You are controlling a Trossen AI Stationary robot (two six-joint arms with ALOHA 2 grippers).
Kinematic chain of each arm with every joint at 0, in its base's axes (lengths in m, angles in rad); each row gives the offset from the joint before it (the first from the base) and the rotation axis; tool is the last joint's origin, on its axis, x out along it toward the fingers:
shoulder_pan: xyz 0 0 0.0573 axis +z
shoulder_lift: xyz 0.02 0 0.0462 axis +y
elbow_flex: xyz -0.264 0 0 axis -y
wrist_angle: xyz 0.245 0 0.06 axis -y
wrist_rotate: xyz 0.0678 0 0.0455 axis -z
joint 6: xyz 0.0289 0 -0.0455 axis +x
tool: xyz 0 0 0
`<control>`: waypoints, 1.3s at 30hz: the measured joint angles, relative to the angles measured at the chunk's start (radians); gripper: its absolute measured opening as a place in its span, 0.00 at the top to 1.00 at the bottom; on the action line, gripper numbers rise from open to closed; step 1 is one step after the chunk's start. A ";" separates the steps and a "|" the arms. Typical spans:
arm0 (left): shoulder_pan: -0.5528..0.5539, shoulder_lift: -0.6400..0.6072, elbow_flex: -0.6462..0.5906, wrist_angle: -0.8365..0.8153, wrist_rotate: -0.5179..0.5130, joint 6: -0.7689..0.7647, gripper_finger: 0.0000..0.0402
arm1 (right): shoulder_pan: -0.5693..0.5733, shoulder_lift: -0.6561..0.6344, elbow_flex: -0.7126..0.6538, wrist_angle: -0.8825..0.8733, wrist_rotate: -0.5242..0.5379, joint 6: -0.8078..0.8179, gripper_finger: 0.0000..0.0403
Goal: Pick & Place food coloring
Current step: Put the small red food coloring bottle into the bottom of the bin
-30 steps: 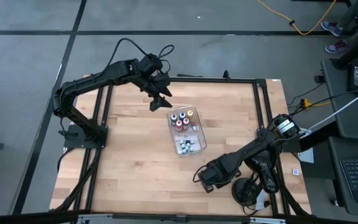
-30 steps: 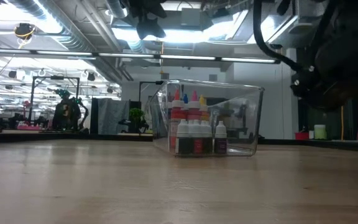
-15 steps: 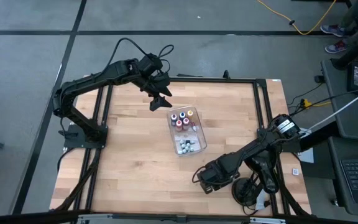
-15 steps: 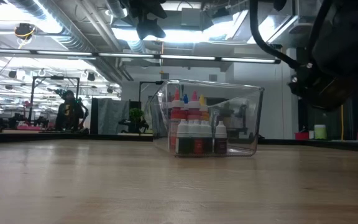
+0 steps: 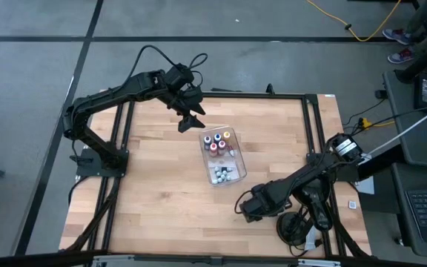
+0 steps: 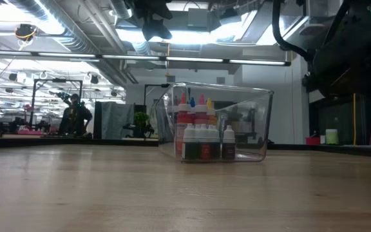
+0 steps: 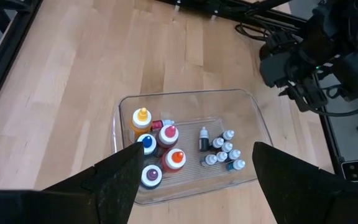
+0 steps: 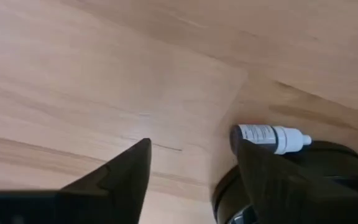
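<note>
A clear plastic tray point(image 5: 242, 167) stands mid-table and holds several food coloring bottles point(image 5: 217, 141), larger ones with coloured caps point(image 7: 157, 140) and tiny white-capped ones point(image 7: 222, 149). My left gripper point(image 7: 191, 168) hovers open above the tray's far-left side point(image 5: 191, 119). Near the table's near right corner my right gripper point(image 8: 192, 146) points down at the wood, open. One tiny food coloring bottle point(image 8: 269, 138), dark with a white cap, lies on its side right beside one of this gripper's fingers point(image 8: 272, 174). In the high view the right hand point(image 5: 254, 206) hides this bottle. My right gripper has one finger standing right against the lying bottle's dark body point(image 8: 253, 134), but I cannot tell whether they touch. Nothing is between the two fingers. The bottle lies flat, its cap pointing away from the gap.
In the low view the tray point(image 6: 256, 122) stands upright with the bottles point(image 6: 201, 138) lined inside. A black coil of cable point(image 5: 295, 228) sits by the near right corner. Black frame rails point(image 5: 313, 133) border the table. Bare wood lies left of and nearer than the tray.
My right hand has turned a little about its own line and drawn slightly upward at the near right of the table. The tray, its bottles and my left arm have kept still.
</note>
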 joint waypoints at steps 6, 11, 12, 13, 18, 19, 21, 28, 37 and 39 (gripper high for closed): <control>0.000 0.000 0.000 0.000 0.000 0.011 0.27 | 0.000 0.000 0.000 -0.021 0.037 0.070 0.36; 0.000 0.000 0.000 0.000 0.000 0.011 0.27 | 0.001 -0.001 0.000 -0.011 0.052 0.271 0.36; 0.000 0.000 0.000 0.000 0.000 0.005 0.27 | 0.004 -0.001 0.000 -0.010 0.052 0.321 0.36; 0.000 0.000 0.000 0.000 0.000 0.001 0.27 | 0.007 -0.001 0.000 -0.008 0.052 0.369 0.36; 0.000 0.000 0.000 0.000 0.000 -0.003 0.27 | 0.015 -0.001 0.000 0.037 0.052 0.458 0.36; 0.000 0.000 0.000 0.000 0.000 -0.003 0.27 | 0.014 -0.001 0.000 0.038 0.052 0.464 0.36; 0.000 0.000 0.000 0.000 0.000 -0.004 0.27 | 0.014 -0.001 0.000 0.037 0.053 0.470 0.36; 0.000 0.000 0.000 -0.001 0.000 -0.014 0.27 | 0.014 -0.002 0.000 0.040 0.051 0.569 0.36; 0.000 0.000 0.000 -0.001 0.000 -0.016 0.27 | 0.001 -0.002 0.000 0.118 0.065 0.500 0.36; 0.000 0.000 0.000 -0.001 0.000 -0.031 0.27 | -0.003 -0.002 0.000 0.134 0.051 0.428 0.36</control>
